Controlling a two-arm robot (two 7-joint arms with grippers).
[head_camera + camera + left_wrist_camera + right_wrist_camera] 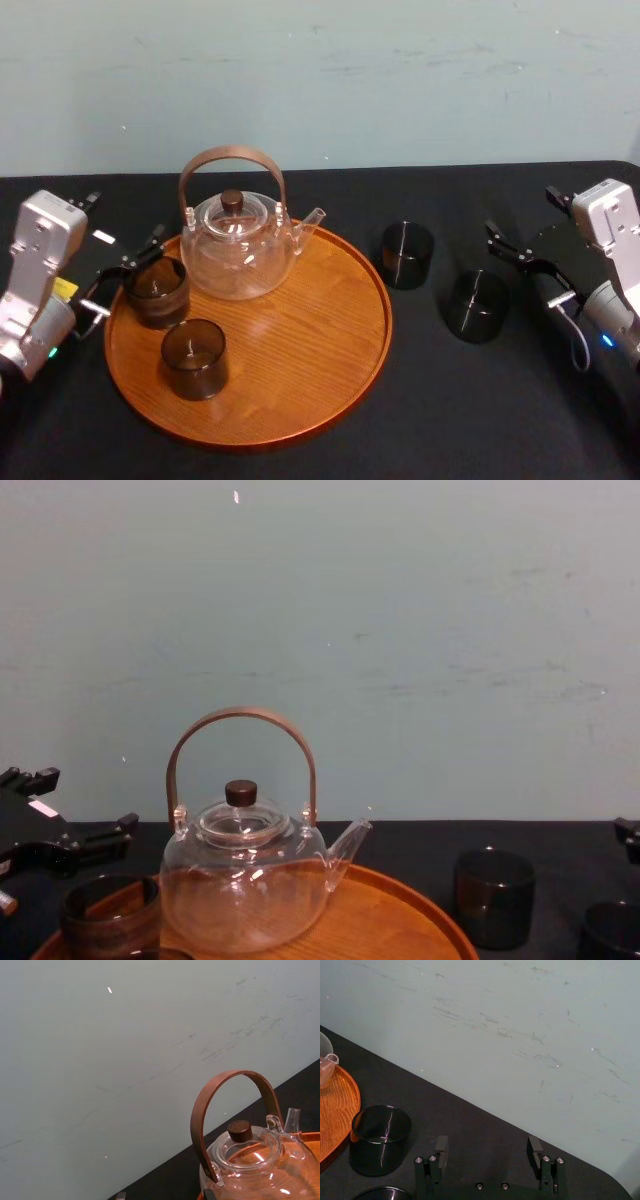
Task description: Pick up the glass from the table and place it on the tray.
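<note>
The round wooden tray (330,350) holds a clear glass teapot (238,245) and two dark glasses, one at its left edge (155,290) and one nearer me (193,358). Two more dark glasses stand on the black table to the right, a farther one (407,254) and a closer one (477,305). My left gripper (125,272) is open at the tray's left rim, its fingertips beside the left-edge glass without gripping it. Just right of the closer table glass, my right gripper (522,262) is open and empty; the right wrist view shows its fingers (441,1150) spread wide.
The teapot's tall brown handle (240,720) rises above the tray's back. A pale wall (320,70) runs behind the table. Bare black tabletop (500,420) lies in front of the two table glasses and between them and the tray.
</note>
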